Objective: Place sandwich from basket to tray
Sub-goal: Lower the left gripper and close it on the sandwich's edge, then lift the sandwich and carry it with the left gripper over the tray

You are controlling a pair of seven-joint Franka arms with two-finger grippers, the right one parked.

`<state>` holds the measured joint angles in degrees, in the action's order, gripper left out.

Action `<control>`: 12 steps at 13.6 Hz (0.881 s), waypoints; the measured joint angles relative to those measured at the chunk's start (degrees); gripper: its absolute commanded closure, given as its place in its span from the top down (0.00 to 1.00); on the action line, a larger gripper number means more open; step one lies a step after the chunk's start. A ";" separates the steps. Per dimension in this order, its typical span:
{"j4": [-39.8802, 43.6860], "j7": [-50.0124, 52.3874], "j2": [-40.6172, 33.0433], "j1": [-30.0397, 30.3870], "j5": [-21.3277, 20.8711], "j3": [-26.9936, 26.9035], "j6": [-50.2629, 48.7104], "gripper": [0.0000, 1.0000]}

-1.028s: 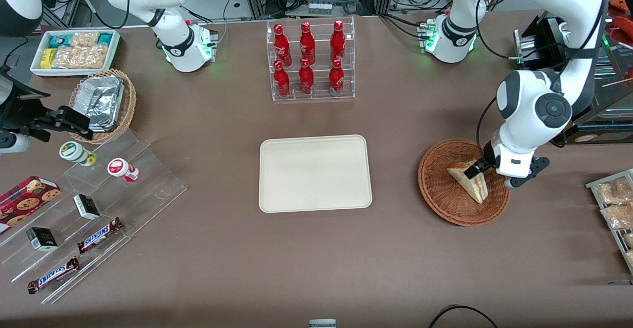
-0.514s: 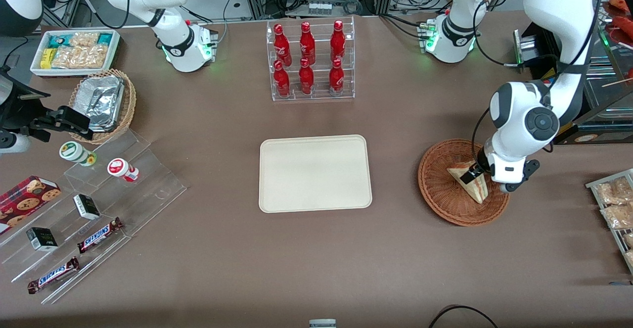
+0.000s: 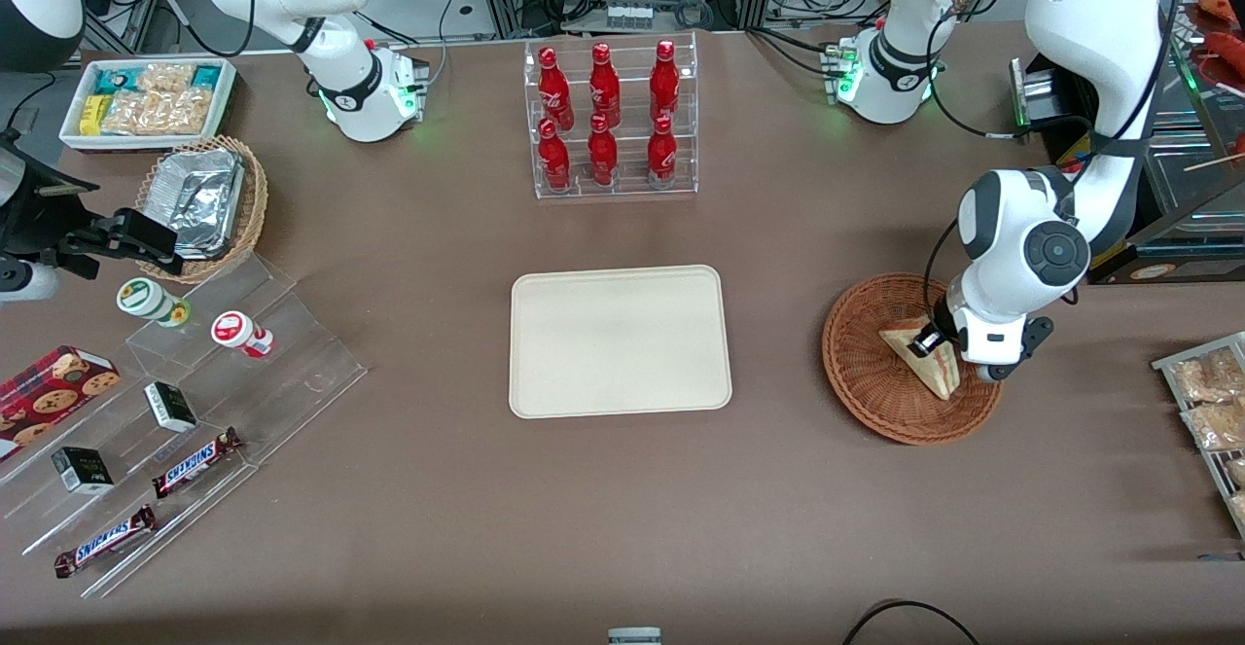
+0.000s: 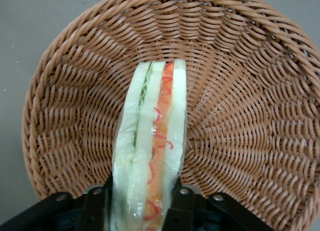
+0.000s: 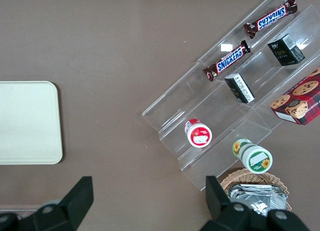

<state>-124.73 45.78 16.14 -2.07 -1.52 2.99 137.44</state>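
Observation:
The sandwich [image 3: 924, 363], a pale bread wedge with red and green filling, lies in the reddish-brown wicker basket [image 3: 866, 373], toward the working arm's end of the table. My left gripper [image 3: 929, 341] is down in the basket, over the end of the sandwich farther from the front camera. In the left wrist view the sandwich [image 4: 152, 141] stands on edge between the two black fingers [image 4: 182, 206], which press its sides, over the basket's weave [image 4: 240, 106]. The cream tray [image 3: 620, 340] lies mid-table with nothing on it; its edge also shows in the right wrist view [image 5: 27, 122].
A clear rack of red bottles [image 3: 608, 120] stands farther from the camera than the tray. Clear stepped shelves with snack bars and cups [image 3: 185, 402], a tan basket of foil containers [image 3: 199, 202] and a white snack tray [image 3: 146, 100] lie toward the parked arm's end. Packaged snacks [image 3: 1211, 412] sit beside the basket.
The left arm has lowered into the basket and the gripper has shifted slightly along the sandwich toward the tray. The sandwich has stayed in place in the basket.

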 measured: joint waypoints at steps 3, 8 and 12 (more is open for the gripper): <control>7.16 -0.07 -1.25 -0.53 0.00 1.05 -11.91 0.00; 18.40 -1.55 -1.16 -5.07 -0.01 2.61 -21.87 0.00; 22.98 -1.55 3.40 -13.27 0.00 3.00 -22.43 0.00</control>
<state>-101.75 44.24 19.54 -15.34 -1.52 5.99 115.01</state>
